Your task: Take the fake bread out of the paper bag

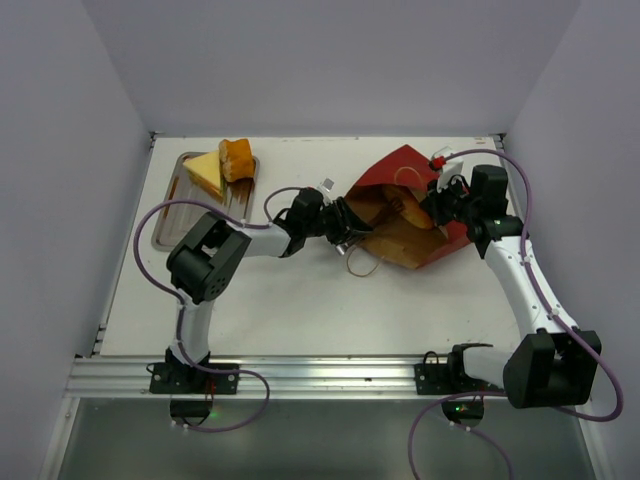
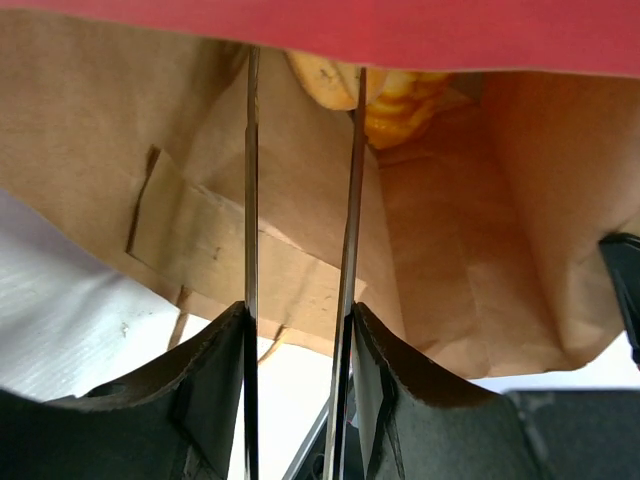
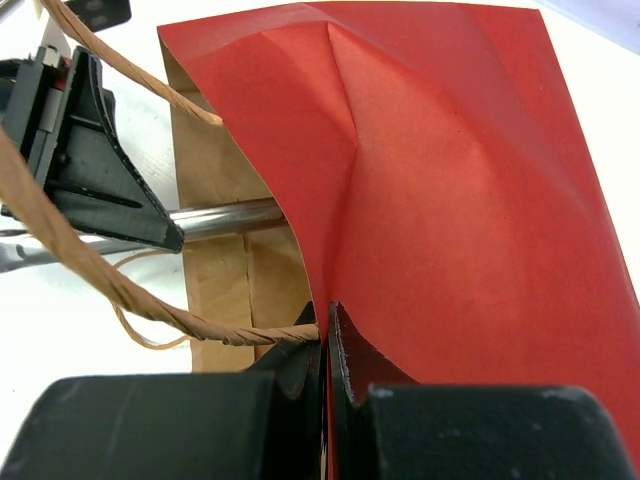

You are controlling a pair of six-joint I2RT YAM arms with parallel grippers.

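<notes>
The paper bag (image 1: 420, 235) lies on its side on the white table (image 1: 300, 310), its mouth facing the left arm. Only part of its brown inside is hidden from the top view by the red upper wall. The fake bread (image 2: 400, 105) sits deep inside the bag against the back, a golden lump cut off above by the bag's red edge, so its full shape cannot be made out. The left gripper (image 2: 305, 62) reaches in through the mouth with two thin metal blades set apart and parallel. Nothing is clamped in the stretch that shows. The right-hand blade crosses in front of the bread, and the blade tips vanish behind the red edge, so contact with the bread cannot be told. The right gripper (image 3: 328, 340) is closed tight on the bag's red upper lip, beside a tan string handle (image 3: 150, 300) that runs out of frame. Well away from the bag, beyond the left arm, a steel tray (image 1: 175, 205) holds a yellow wedge (image 1: 205, 173) and a brown roll (image 1: 237, 158), its near end covered by the arm.
</notes>
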